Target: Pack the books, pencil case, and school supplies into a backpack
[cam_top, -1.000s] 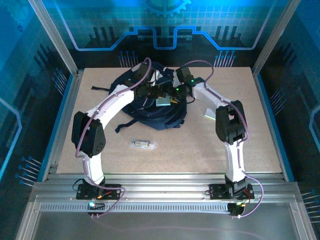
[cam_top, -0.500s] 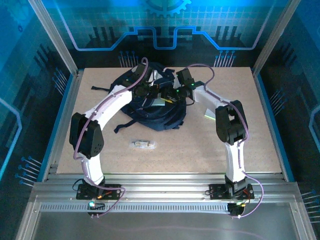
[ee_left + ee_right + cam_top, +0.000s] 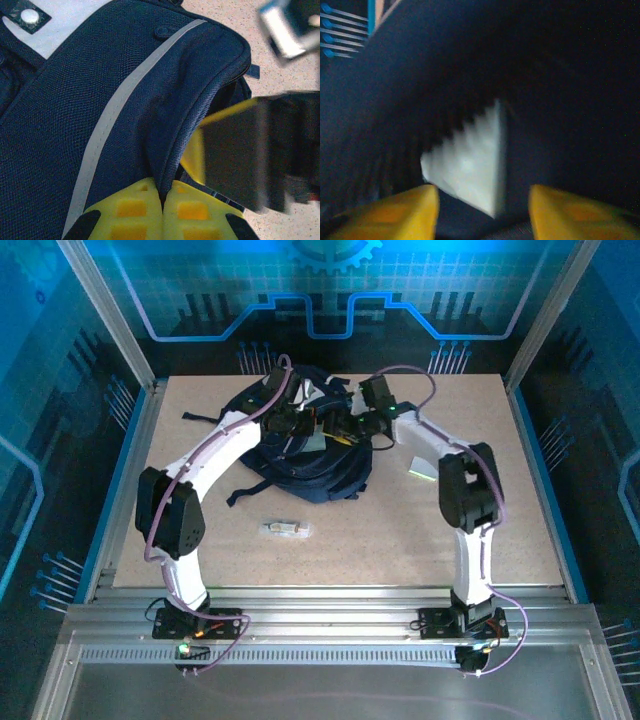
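Packing in progress. The large navy fabric backpack [image 3: 305,468] is lying mid-surface, and the left fingers [image 3: 167,202] are clamping together on the hem of its mouth. The right fingers [image 3: 400,210], now drawing back out of the mouth, are standing apart. They are apparently leaving the small pale-blue square pad [image 3: 470,165] inside. A small clear item [image 3: 285,529] is waiting on the surface.
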`<state>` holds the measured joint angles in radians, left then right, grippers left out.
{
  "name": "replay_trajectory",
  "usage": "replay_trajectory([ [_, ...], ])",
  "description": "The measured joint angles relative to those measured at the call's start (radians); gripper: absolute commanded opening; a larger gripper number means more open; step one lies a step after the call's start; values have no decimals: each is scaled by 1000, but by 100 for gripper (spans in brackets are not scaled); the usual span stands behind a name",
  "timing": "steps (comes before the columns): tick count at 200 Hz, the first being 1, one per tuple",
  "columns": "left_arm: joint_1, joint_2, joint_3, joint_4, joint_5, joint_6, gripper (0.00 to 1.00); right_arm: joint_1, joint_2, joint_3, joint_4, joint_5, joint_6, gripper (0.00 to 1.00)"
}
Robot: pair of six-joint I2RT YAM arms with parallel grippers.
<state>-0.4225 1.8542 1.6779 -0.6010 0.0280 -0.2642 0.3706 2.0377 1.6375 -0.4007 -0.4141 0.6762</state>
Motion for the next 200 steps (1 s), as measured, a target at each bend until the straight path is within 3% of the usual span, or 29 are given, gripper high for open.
replay_trajectory([
  [27, 0, -5, -14, 7, 11, 0, 0, -78, -164, -81, -111, 108, -87, 100],
  [90, 0, -40, -66, 26, 49, -26, 0, -325, -456, -400, -240, 403, -153, 100],
  [125, 0, -69, -97, 31, 65, -30, 0, -401, -447, -452, -283, 480, -163, 100],
  [200, 0, -79, -118, 42, 79, -46, 0, -385, -194, -397, -227, 422, -161, 100],
])
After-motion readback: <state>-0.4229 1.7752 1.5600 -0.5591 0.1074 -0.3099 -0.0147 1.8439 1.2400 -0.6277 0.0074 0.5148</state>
